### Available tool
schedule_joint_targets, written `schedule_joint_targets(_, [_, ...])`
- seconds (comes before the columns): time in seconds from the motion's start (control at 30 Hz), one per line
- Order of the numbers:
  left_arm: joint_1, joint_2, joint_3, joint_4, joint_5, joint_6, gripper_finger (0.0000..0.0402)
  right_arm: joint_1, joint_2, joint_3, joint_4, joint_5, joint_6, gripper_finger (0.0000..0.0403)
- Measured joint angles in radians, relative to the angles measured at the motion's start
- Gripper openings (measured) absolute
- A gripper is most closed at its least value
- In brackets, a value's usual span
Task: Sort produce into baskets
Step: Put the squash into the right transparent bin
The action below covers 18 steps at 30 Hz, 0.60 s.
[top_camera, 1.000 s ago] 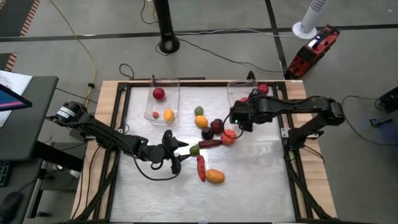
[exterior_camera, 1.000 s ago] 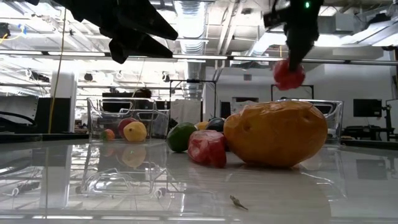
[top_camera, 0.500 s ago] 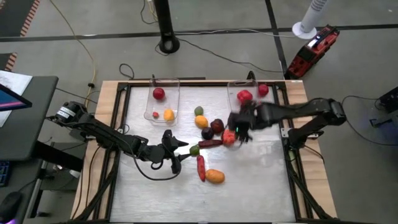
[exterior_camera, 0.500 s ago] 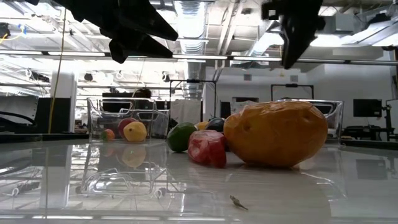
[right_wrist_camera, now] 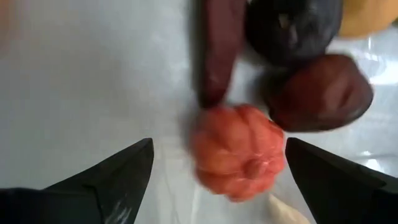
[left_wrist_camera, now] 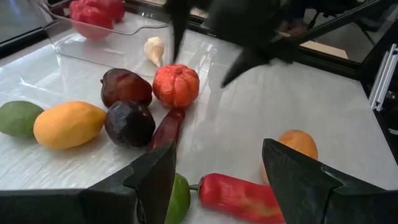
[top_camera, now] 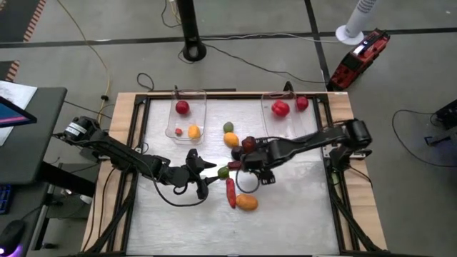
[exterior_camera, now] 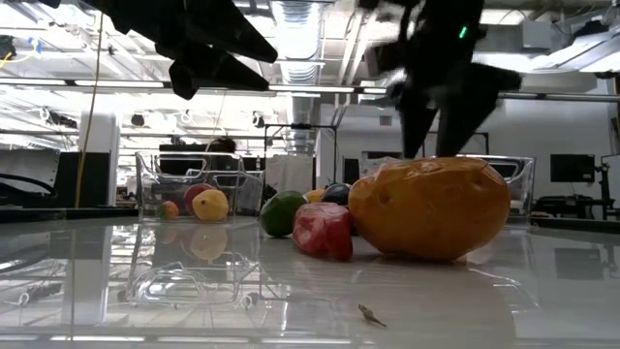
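Having swung my right jaws (top_camera: 251, 163) from the clear basket (top_camera: 285, 111), spread empty, I should centre them on the ribbed orange-red tomato (right_wrist_camera: 238, 152) directly ahead before closing.

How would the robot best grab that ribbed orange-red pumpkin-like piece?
From above, right gripper fingers straddling the pumpkin's round middle. One finger goes on its bare table side; the other must slip between it and the dark fruit crowding it.

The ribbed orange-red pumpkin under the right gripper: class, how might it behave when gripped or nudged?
The pumpkin looks squat and round, so it would probably roll if nudged. Its ribs may help the open right gripper hold it. It looks moulded, so likely stiff and light.
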Motion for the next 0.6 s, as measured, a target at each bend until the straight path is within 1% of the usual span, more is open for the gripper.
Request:
schedule_joint_targets(0.1, [0.000,0.000,0.000,-0.002,0.000,0.008,0.0226,-0.038,0.044,-0.001,-0.008,-0.042,-0.014,0.0398])
schedule_joint_targets(0.3, [0.000,0.000,0.000,-0.017,0.002,0.009,0.0226,-0.101,0.109,0.000,-0.036,-0.037,-0.035,0.0398])
schedule_joint_targets(0.4, [0.000,0.000,0.000,-0.016,0.002,0.009,0.0226,-0.119,0.132,0.000,-0.035,-0.068,-0.058,0.0397])
schedule_joint_targets(0.5, [0.000,0.000,0.000,-0.016,0.004,0.009,0.0226,-0.120,0.159,0.000,-0.035,-0.069,-0.061,0.0387])
schedule_joint_targets(0.6, [0.000,0.000,0.000,-0.016,0.005,0.009,0.0226,-0.119,0.180,0.000,-0.037,-0.067,-0.061,0.0365])
